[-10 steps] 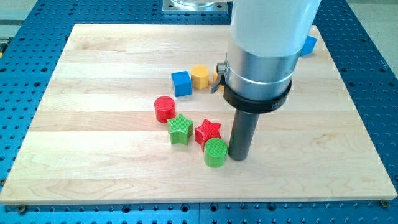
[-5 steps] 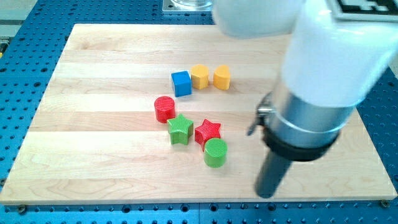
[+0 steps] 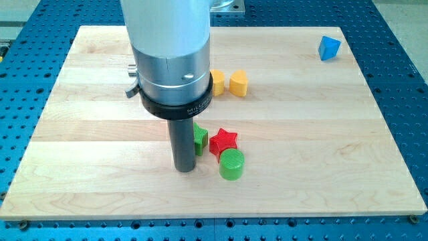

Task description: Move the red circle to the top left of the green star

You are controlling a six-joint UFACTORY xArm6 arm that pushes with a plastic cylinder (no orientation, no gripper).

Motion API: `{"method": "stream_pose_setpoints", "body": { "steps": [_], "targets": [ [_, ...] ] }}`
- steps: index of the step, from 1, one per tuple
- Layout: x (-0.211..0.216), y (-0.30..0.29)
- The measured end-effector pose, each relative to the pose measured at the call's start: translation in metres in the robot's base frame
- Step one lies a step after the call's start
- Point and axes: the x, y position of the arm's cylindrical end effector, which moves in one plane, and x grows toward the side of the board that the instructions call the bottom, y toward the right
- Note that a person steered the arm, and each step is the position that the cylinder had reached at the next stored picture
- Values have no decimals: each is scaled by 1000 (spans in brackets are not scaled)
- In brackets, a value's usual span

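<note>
My tip [image 3: 184, 169] rests on the board just left of and below the green star [image 3: 200, 138], of which only the right edge shows past the rod. The red circle is hidden behind the arm. A red star [image 3: 223, 140] lies right of the green star, and a green circle [image 3: 232, 164] sits below the red star, to the right of my tip.
A yellow block [image 3: 218, 82] and a second yellow block [image 3: 239, 83] lie above the cluster; the first is partly hidden by the arm. A blue block [image 3: 328, 47] sits near the view's top right. The wooden board [image 3: 80, 147] ends in a blue perforated table.
My tip swung from the right of the green circle, out to the lower right, then across to the left, and now stands beside the green star. The arm now hides the red circle and the blue cube.
</note>
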Motion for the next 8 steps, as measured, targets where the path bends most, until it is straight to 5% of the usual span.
{"method": "stream_pose_setpoints", "body": {
  "steps": [8],
  "targets": [
    [-59,-39]
  ]
}}
